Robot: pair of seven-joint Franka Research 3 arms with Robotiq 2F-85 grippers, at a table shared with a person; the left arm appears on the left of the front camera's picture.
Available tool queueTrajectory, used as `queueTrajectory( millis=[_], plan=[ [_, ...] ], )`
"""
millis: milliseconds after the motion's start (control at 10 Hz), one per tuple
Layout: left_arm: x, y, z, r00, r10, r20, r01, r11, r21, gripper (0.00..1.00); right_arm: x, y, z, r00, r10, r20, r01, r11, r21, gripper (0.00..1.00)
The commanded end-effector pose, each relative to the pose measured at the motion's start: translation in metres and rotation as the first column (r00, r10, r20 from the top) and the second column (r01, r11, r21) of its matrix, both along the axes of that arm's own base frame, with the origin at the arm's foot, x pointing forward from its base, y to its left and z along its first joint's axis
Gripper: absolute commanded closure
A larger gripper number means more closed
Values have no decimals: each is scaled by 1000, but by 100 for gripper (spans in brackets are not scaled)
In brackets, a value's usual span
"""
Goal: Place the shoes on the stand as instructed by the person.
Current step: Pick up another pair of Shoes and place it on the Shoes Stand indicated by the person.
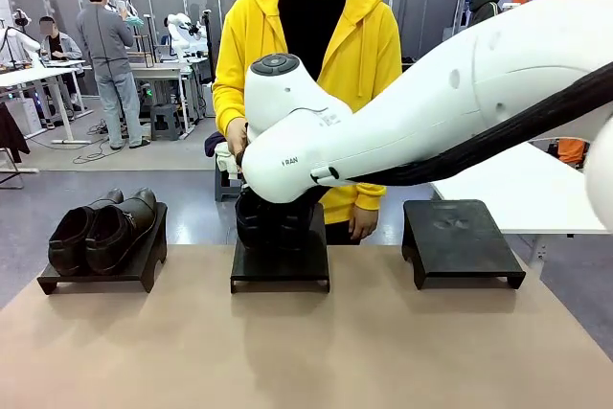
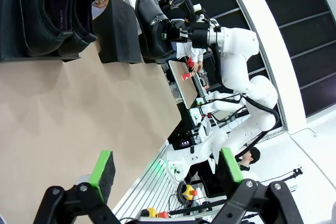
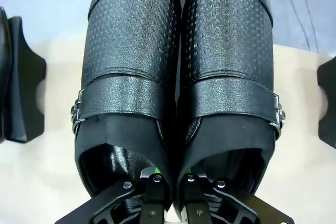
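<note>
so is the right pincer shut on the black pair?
Shut. In its wrist view the right pincer pinches the adjoining inner walls of the black shoes, one finger inside each shoe.

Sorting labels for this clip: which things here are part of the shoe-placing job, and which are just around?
Job: black shoes held by the right gripper; black shoes on the left stand; three stands, e.g. the right one; person in yellow; left gripper, open.
Around: background desks; red cup.

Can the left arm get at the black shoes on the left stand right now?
Probably yes. The left gripper is open and holds nothing, bare table lies between it and the black shoes on the left stand, and the right gripper is busy at the middle stand with the other black shoes.
</note>
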State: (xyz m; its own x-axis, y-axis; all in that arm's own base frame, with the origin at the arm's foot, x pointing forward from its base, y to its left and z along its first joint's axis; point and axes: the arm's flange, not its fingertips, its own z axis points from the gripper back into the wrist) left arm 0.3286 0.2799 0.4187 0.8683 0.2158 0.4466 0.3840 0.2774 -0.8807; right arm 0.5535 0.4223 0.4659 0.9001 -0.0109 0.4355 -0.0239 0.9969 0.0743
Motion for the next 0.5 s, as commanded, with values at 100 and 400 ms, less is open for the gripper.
queueTrajectory(
  millis=[100, 400],
  plan=[
    [-4, -3, 1, 1000, -7, 5, 7, 1000, -1, 0, 16, 11, -10, 995, -67, 67, 69, 998, -16, 93],
    [-4, -3, 1, 1000, -7, 5, 7, 1000, -1, 0, 26, 13, -29, 994, -74, 76, 76, 997, -26, 93]
  ],
)
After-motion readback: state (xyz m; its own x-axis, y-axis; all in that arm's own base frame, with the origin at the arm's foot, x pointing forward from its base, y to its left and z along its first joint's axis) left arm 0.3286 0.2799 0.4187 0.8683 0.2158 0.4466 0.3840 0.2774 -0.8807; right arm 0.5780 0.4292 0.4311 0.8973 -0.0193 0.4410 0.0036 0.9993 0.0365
